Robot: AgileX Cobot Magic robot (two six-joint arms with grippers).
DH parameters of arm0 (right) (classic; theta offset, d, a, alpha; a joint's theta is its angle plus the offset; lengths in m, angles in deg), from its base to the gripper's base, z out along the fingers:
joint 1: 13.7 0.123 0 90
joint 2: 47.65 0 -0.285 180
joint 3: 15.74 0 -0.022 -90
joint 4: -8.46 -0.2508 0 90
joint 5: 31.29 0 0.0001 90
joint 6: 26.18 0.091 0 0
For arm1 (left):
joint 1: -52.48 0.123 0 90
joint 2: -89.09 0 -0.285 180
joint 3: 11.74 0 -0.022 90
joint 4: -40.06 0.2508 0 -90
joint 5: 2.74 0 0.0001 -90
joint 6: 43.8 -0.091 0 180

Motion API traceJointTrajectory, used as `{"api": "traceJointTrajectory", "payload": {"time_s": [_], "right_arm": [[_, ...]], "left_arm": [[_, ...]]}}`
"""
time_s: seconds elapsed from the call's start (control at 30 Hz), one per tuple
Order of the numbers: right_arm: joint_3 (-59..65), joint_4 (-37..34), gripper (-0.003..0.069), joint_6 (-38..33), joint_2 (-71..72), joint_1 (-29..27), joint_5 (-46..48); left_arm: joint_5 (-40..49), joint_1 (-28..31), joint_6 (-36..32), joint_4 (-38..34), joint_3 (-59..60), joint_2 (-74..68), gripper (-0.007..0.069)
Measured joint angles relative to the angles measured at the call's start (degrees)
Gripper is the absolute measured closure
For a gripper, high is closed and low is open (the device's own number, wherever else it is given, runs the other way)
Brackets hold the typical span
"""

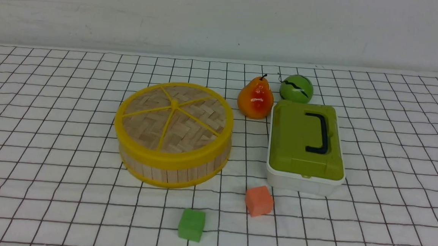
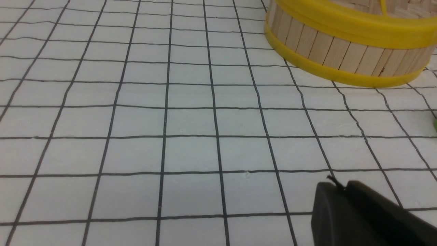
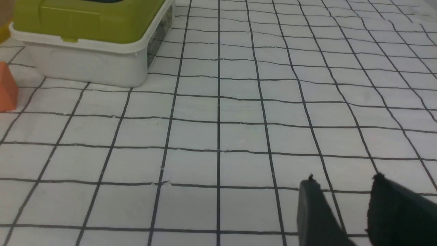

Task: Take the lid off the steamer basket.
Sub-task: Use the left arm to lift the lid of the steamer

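One lid (image 2: 358,25) covers the steamer basket (image 2: 324,44) ahead of the left gripper (image 2: 339,188), pressed together; right gripper (image 3: 344,186) slightly spread.

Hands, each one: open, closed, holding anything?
Left hand: closed, holding nothing.
Right hand: open, holding nothing.

White wall (image 1: 225,20), black-gridded white tablecloth (image 1: 51,128)

Woven bamboo lid (image 1: 173,122), glossy yellow plastic rim; wooden-slat steamer basket (image 1: 170,173).
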Motion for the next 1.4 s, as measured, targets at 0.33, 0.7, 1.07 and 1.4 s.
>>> {"api": "traceJointTrajectory", "payload": {"time_s": [0.33, 0.7, 1.07, 1.4], "right_arm": [[0.0, 0.0, 0.0419, 0.0, 0.0, 0.0, 0.0], [0.0, 0.0, 0.0419, 0.0, 0.0, 0.0, 0.0], [0.0, 0.0, 0.0419, 0.0, 0.0, 0.0, 0.0], [0.0, 0.0, 0.0419, 0.0, 0.0, 0.0, 0.0]], "left_arm": [[0.0, 0.0, 0.0, 0.0, 0.0, 0.0, 0.0584], [0.0, 0.0, 0.0, 0.0, 0.0, 0.0, 0.0572], [-0.1, 0.0, 0.0, 0.0, 0.0, 0.0, 0.0567], [-9.9, 0.0, 0.0, 0.0, 0.0, 0.0, 0.0558]]}}
